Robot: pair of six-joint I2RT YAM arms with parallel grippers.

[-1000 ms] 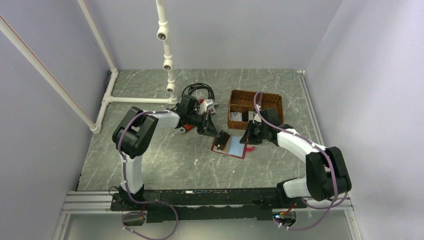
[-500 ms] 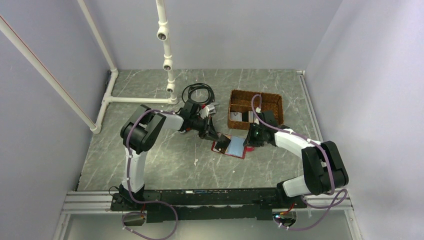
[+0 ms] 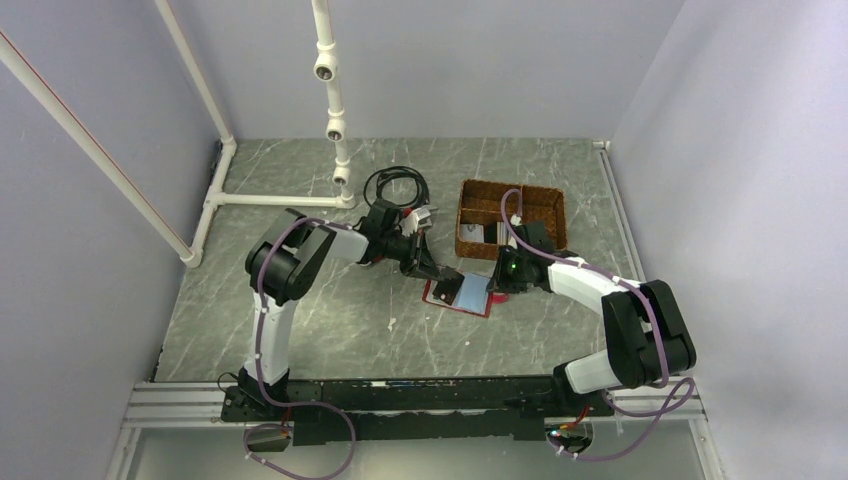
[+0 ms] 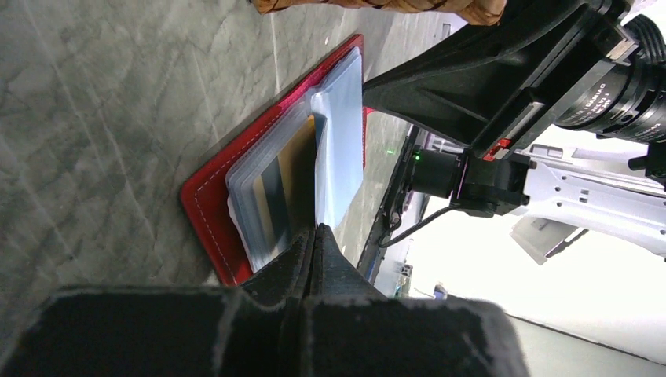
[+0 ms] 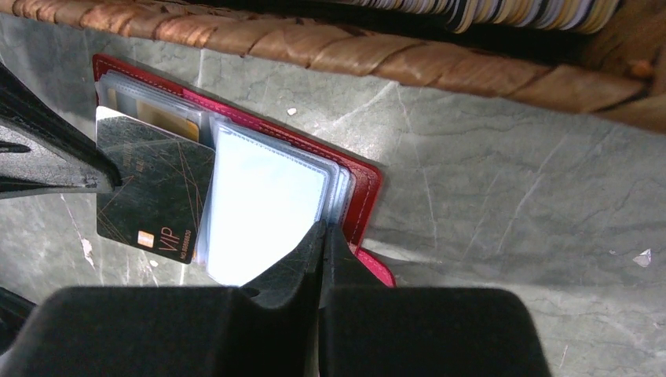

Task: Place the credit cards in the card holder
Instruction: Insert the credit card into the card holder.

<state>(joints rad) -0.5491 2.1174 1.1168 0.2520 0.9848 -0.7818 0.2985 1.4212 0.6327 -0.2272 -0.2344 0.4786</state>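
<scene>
**A:** Top external view, first entry?

**B:** Card holder [image 3: 470,298], dark red, lying open on the marbled table [image 3: 300,320], just in front of the wicker basket [image 3: 512,218]. The left gripper [image 3: 437,270] is at its left edge with a dark VIP card [image 3: 447,275]. The right gripper [image 3: 497,283] is at its right edge.

**A:** Left wrist view?

**B:** Fingers pressed together on the dark card, seen edge-on. Its far end sits among the clear sleeves [image 4: 339,133]. One tan card [image 4: 297,169] is already sleeved.

**A:** Right wrist view?

**B:** Fingers closed, pinching the near edge of a pale blue-grey sleeve leaf [image 5: 267,204]. The dark card lies slanted over the left page, its right edge meeting that leaf.
</scene>
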